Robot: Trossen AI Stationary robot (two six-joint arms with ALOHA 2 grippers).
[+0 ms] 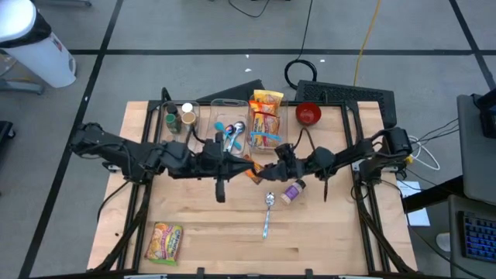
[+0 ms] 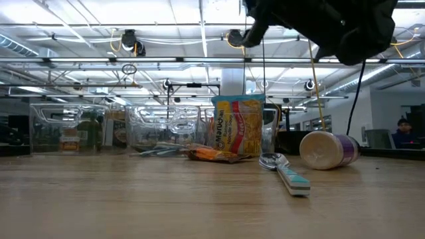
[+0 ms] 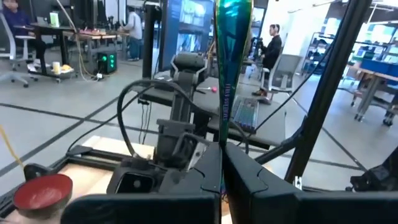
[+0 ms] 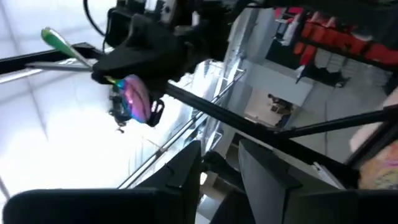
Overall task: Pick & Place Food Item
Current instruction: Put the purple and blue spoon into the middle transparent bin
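The left gripper (image 3: 221, 180) is clamped on a shiny utensil handle (image 3: 231, 62) at frame centre. The right gripper (image 4: 221, 165) is slightly apart, apparently empty. Best keep the handle steady and lower it over a bin (image 1: 230, 116).

Table (image 1: 333, 232): pale wood grain is showing. Bowl (image 1: 308, 114): red. Noodle packet (image 1: 266, 116) in the clear bin: yellow and orange with red print. Second packet (image 1: 165, 241), lying near the table's front: yellow with pink and green. Spoon (image 2: 287, 172): silver bowl, teal and white handle. Tipped bottle (image 2: 329, 149): purple with a tan base. Handle (image 3: 231, 56) in the left gripper (image 3: 222, 180): iridescent teal-green.
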